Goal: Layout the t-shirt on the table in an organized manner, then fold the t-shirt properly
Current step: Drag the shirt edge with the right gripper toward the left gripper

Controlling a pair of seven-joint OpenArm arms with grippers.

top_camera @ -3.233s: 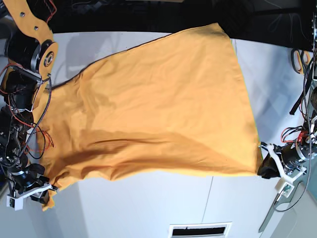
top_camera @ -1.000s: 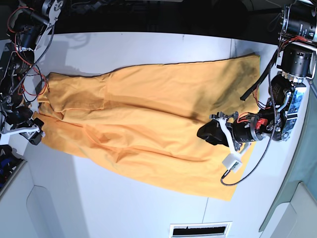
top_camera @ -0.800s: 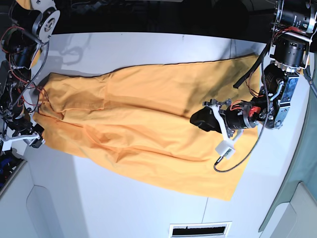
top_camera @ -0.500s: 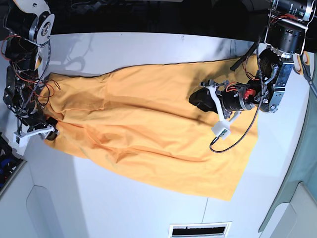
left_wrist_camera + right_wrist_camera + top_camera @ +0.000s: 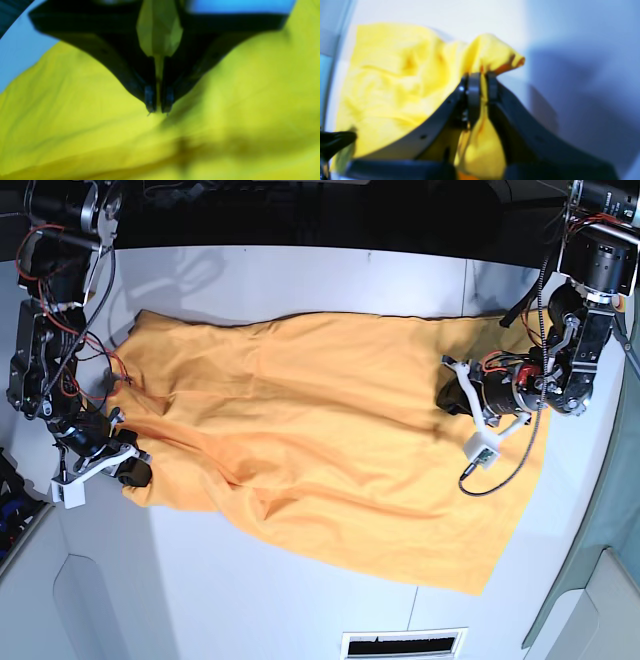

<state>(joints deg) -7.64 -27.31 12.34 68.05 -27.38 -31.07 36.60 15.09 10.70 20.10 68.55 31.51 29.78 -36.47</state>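
The orange-yellow t-shirt (image 5: 310, 440) lies spread across the white table (image 5: 300, 275), with wrinkles and a fold near its left end. My left gripper (image 5: 447, 396) is over the shirt's right part, closing; in the left wrist view the gripper (image 5: 157, 106) has its tips close together at the t-shirt (image 5: 75, 120). My right gripper (image 5: 133, 473) is at the shirt's lower left edge, shut on cloth; in the right wrist view the gripper (image 5: 481, 80) grips a bunched corner of t-shirt (image 5: 395, 82) just above the table (image 5: 495, 20).
A dark seam (image 5: 466, 275) runs across the table's right part. A slotted vent (image 5: 403, 644) sits at the near edge. Grey panels (image 5: 90, 600) lie at the lower left. Both arms' cables hang near the table's sides.
My left gripper has moved right. My right gripper has moved down and right along the left edge. The shirt's left end has shifted and spread wider.
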